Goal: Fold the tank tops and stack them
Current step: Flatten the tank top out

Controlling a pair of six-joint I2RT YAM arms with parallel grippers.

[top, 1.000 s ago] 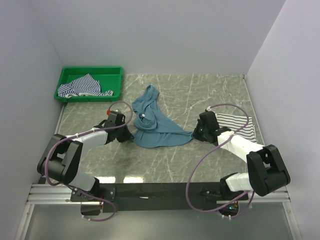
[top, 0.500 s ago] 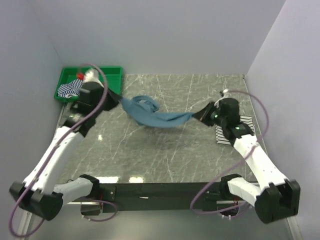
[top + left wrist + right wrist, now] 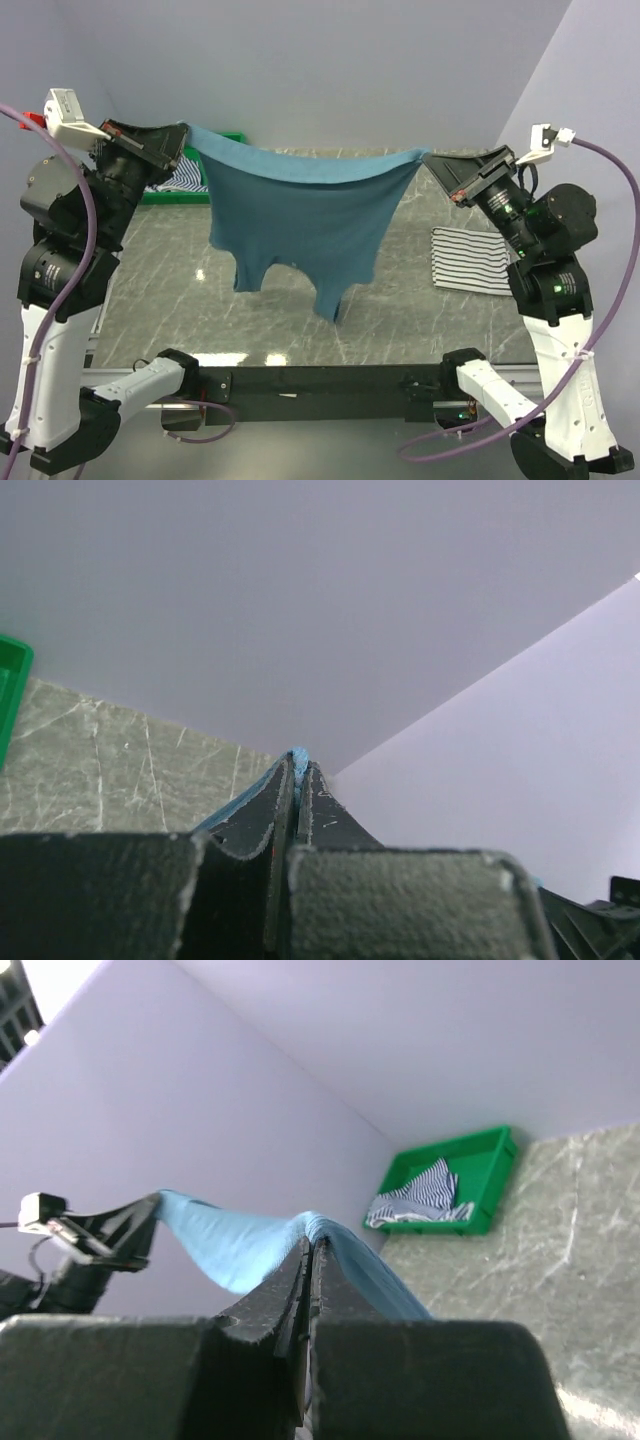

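Veined grey marble tabletop (image 3: 410, 300) between plain pale lavender walls (image 3: 330, 70), soft even light

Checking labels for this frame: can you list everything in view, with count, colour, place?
teal tank top: 1, dusty teal-blue, hanging in the air between both grippers
black-striped tank top: 1, white with thin black stripes, lying flat on the table's right side
blue-striped tank top: 1, blue and white, crumpled in the green tray
green tray: 1, green, table's far-left corner
table: 1, grey-green marble
walls: pale lilac
left gripper: 1, black, raised, shut on the teal tank top
right gripper: 1, black, raised, shut on its opposite edge
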